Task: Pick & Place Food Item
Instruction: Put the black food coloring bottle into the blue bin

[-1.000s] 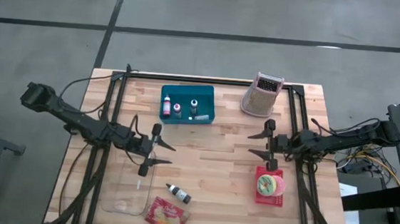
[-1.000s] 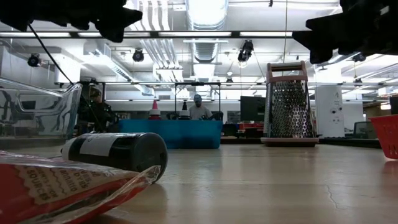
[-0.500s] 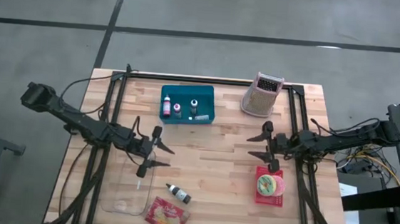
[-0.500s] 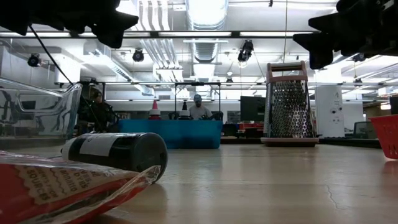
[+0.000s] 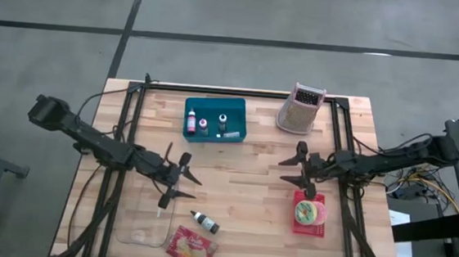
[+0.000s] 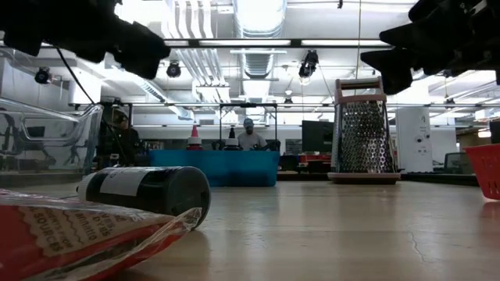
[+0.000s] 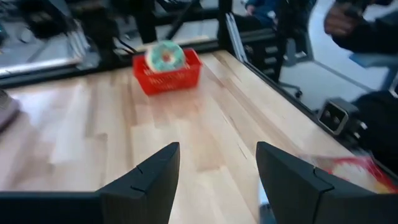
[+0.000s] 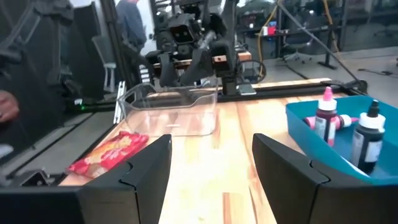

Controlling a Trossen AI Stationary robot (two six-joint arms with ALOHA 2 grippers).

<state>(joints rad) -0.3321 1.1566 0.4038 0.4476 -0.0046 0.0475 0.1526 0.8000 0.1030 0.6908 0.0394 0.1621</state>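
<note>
Wooden surface (image 5: 241,187): red basket (image 5: 309,211) holding a pink-and-green doughnut (image 5: 308,210) at 4 o'clock; red snack packet (image 5: 191,249) at 7 o'clock, touching a clear container (image 5: 147,220), with a small dark bottle (image 5: 204,222) just beside; blue tray (image 5: 215,119) of bottles at 11 o'clock; grater (image 5: 300,109) at 1 o'clock. Left gripper (image 5: 178,178), fingers apart, empty, above the container's far end. Right gripper (image 5: 295,168), fingers apart, empty, near the basket.

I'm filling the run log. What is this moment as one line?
left gripper: open, empty, above clear tub edge | right gripper: open, empty, above table beside red basket | snack pack: untouched
</note>
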